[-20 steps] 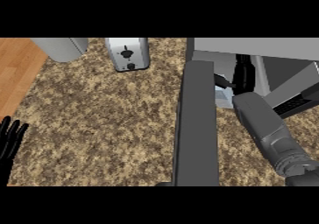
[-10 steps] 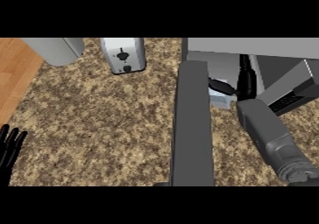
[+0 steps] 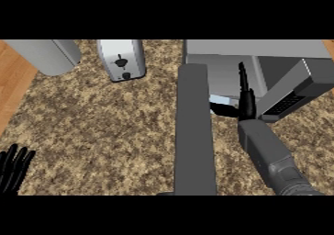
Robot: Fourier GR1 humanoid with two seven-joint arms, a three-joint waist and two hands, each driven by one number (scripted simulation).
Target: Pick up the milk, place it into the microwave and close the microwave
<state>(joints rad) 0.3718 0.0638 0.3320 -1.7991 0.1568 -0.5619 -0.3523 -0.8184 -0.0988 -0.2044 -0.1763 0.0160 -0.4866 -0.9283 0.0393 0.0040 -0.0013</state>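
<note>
Fingers [image 3: 243, 80] of the right hand [image 3: 246, 98] are stretching straight up into the microwave [image 3: 264, 59] cavity, while its thumb is hooking round a pale blue-and-white shape at the cavity's mouth, apparently the milk [image 3: 220, 100]; only a corner of it is showing, and whether it is sitting fully inside cannot be told. Beside the hand, the microwave door [image 3: 195, 133] is standing open, running as a long grey slab from the cavity's left side down toward the counter's near edge. To the right of the cavity the control panel [image 3: 298, 92] is angling away toward the counter's right edge. At the far edge of the speckled counter [image 3: 95, 124], a toaster [image 3: 121, 58] is standing left of the microwave, with a grey rounded appliance [image 3: 44, 54] in the far left corner. At the near left corner the left hand [image 3: 10, 170] is resting, fingers spread wide and holding nothing.
</note>
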